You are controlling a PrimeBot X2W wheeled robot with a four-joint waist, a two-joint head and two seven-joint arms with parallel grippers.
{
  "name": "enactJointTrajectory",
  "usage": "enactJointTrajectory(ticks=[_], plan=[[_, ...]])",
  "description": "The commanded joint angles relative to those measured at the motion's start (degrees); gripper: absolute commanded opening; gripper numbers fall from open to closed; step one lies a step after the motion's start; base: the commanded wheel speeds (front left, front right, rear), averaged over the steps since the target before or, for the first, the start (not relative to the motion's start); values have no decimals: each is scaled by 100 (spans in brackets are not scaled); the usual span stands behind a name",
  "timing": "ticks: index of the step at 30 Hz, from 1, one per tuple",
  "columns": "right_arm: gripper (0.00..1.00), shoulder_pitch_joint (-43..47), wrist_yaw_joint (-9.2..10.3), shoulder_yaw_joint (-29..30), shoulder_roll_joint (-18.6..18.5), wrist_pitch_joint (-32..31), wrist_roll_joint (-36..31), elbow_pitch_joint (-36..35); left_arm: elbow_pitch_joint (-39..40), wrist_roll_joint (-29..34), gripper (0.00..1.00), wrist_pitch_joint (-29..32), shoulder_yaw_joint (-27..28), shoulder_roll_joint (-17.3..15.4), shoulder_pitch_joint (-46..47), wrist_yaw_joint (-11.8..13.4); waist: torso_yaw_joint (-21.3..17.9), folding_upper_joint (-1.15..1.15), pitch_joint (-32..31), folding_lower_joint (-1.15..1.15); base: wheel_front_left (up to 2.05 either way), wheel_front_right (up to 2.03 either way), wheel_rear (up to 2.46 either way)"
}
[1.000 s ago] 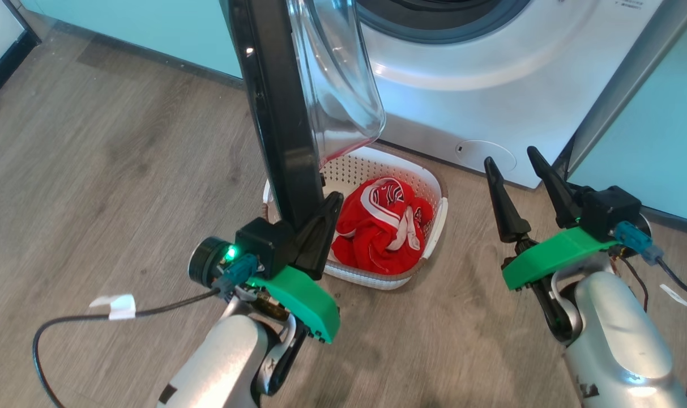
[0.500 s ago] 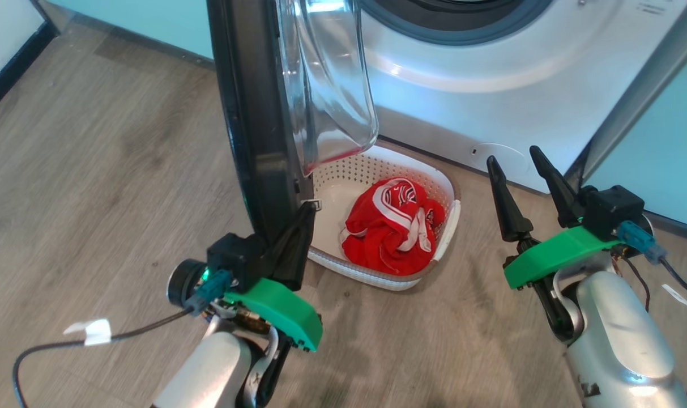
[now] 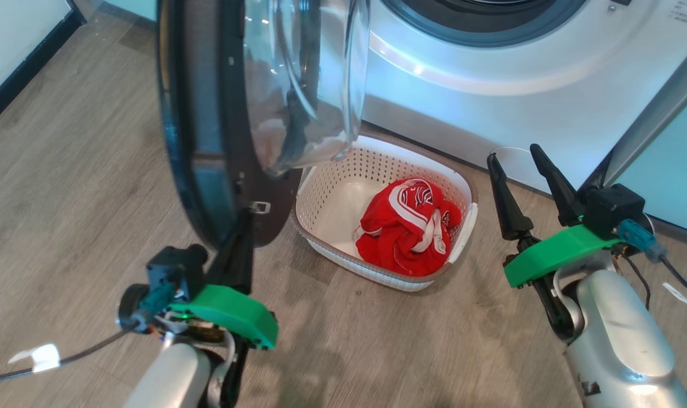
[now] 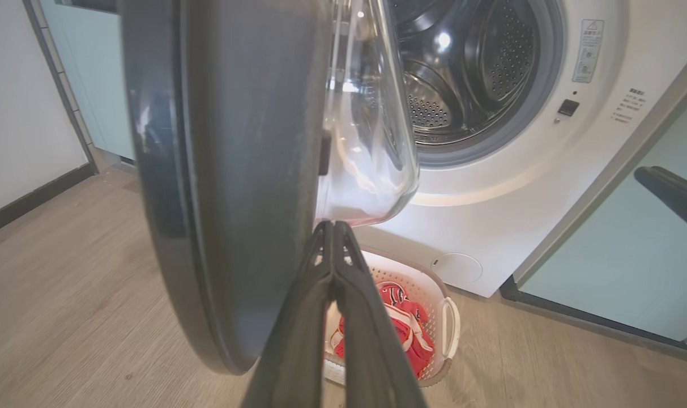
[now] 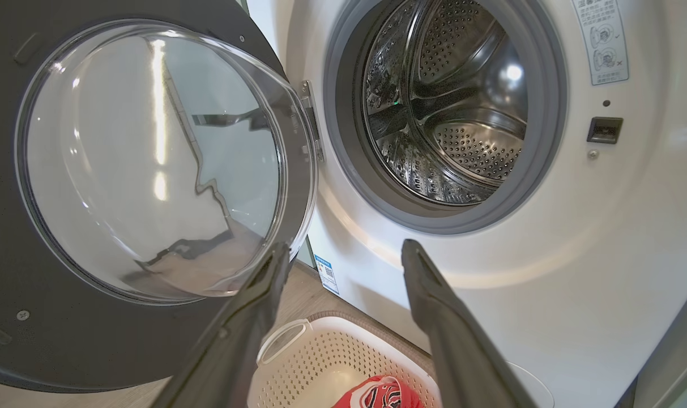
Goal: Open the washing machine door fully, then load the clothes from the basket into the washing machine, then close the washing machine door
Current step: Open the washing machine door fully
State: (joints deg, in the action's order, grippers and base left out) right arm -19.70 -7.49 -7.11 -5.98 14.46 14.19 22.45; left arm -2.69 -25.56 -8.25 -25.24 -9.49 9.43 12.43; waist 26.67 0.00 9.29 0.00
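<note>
Head view: our left hand is clenched, its two dark fingers pressed together with nothing between them. Its tips rest against the lower inside edge of the door, just beside a small metal latch. The door stands swung out from the washer, with its black rim nearly edge-on to us and its clear glass bowl bulging to the right. Our right hand hangs on the right, released, its fingers spread with nothing between them. It points at the washer's white front, well apart from the door. Between the two hands the basket sits on the wooden floor, close to the washer and partly beneath the bowl. The clothes, a crumpled red garment with white stripes, lie inside the basket toward its right side, near a white handle.

Left wrist view: the closed fingers meet where the bowl joins the rim at the door's bottom. The basket and clothes lie below and beyond them.

Right wrist view: above the spread fingers we see the steel drum uncovered, the door hinged at its left, and a blue label low on the washer.
</note>
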Motion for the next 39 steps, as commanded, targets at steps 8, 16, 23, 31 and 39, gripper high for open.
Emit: enactJointTrajectory(ticks=[8, 16, 23, 31, 39], plan=[[100, -277, 0, -149, -66, 53, 65, -179, 136, -117, 0, -87, 668, -352, 127, 240, 2, 0, 30, 0, 0, 0, 0], [100, -324, 0, -159, -124, 51, 50, -237, -106, -392, 0, -221, 1161, -499, 203, 316, -45, 0, 165, 0, 0, 0, 0], [100, -419, 0, -184, -208, -30, 8, -368, -460, -673, 0, -362, 1629, -631, 389, 299, -105, 0, 393, 0, 0, 0, 0], [100, -435, 0, -131, -294, -179, -62, -640, -1064, -958, 0, -620, 2294, -696, 728, 117, -141, 0, 588, 0, 0, 0, 0], [100, -471, 0, -87, -354, -403, -149, -964, -1563, -955, 0, -671, 2825, -781, 1115, -177, -141, 0, 761, 0, 0, 0, 0]])
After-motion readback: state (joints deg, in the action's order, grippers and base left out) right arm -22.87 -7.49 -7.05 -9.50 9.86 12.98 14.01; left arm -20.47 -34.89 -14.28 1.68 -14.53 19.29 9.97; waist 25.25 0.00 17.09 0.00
